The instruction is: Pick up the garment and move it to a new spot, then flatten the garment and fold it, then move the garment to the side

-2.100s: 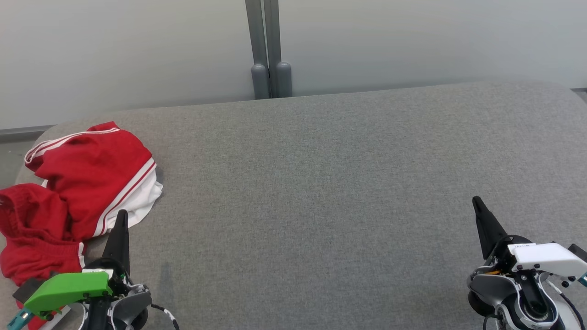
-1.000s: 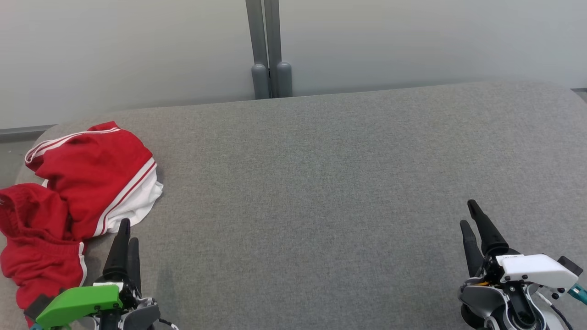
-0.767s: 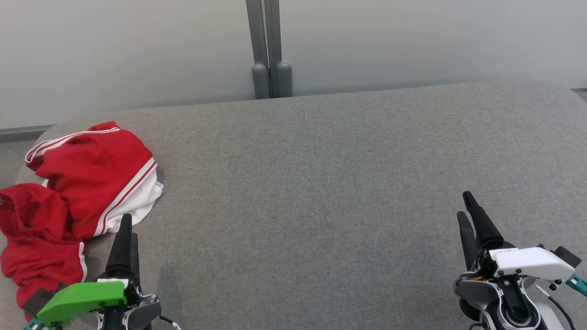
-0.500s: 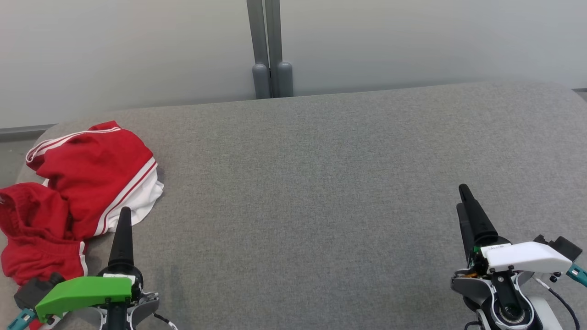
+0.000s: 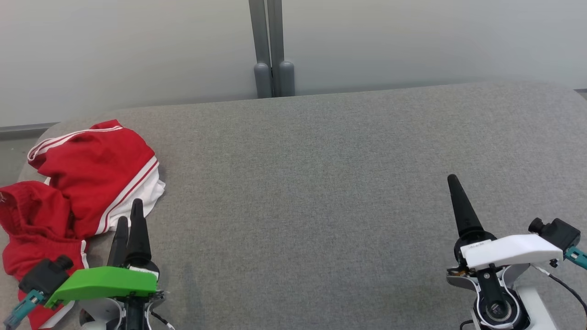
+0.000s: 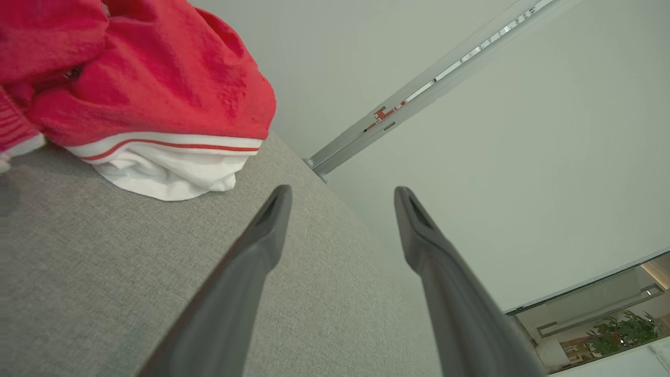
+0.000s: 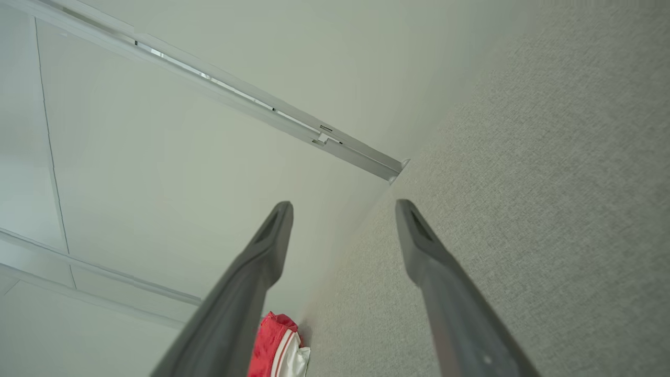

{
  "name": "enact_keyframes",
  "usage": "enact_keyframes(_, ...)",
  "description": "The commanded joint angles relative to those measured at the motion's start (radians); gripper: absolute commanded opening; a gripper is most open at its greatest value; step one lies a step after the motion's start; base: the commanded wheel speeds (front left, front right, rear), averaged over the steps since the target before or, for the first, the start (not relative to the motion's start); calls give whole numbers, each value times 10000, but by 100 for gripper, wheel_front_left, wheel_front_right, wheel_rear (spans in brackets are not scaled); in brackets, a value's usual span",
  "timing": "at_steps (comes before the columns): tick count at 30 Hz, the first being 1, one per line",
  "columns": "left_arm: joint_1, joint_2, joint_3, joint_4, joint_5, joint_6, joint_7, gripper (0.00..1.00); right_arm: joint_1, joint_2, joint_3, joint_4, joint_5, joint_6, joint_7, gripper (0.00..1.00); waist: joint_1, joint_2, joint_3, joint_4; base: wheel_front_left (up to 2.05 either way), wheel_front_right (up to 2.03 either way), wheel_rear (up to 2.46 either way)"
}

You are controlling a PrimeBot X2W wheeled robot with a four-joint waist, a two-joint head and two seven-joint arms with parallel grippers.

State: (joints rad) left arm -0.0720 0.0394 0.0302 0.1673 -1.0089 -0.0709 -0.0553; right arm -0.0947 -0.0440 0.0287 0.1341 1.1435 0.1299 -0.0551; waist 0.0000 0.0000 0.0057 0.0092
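Two grippers sit low over the near edge of the cushion (image 5: 321, 183), their dark fingers pointing toward its far edge. The left gripper (image 5: 130, 211), under a green cover, is at the cushion's near left corner. Its wrist view shows both fingers (image 6: 251, 262) spread well apart with nothing between them, raised a little above the grey fabric. The right gripper (image 5: 453, 181), under a white cover, is at the cushion's near right. From the head one finger hides the other, but its wrist view shows the pair standing just as wide, with nothing held and cushion fabric beneath one finger. The garment (image 5: 91, 169) is red with white stripes and a white underlayer. It lies crumpled at the cushion's left end, one bunched red part reaching the left edge. Its white hem is the part closest to the left gripper. It lies just past those fingertips, toward the far edge and a little left, and in the left wrist view it is near them but apart. At the middle of the cushion's far edge a grey double post (image 5: 274, 78) rises against a pale wall (image 5: 412, 41), which runs the whole length of that far edge.
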Motion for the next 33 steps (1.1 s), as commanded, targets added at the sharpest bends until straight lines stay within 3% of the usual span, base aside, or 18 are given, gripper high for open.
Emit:
enact_keyframes(1,-163,76,-67,-190,468,57,-120,100,-261,-66,75,-225,-427,6,-116,100,0,0,0,3,0,0,0)
enact_keyframes(9,-113,85,-422,-241,2158,360,-386,100,-268,-93,221,-376,-2104,7,-387,100,0,0,-6,24,0,0,0)
enact_keyframes(33,-177,108,-804,20,5102,773,-1055,100,-421,-92,336,23,-6274,8,-1057,100,0,0,10,75,0,0,0)
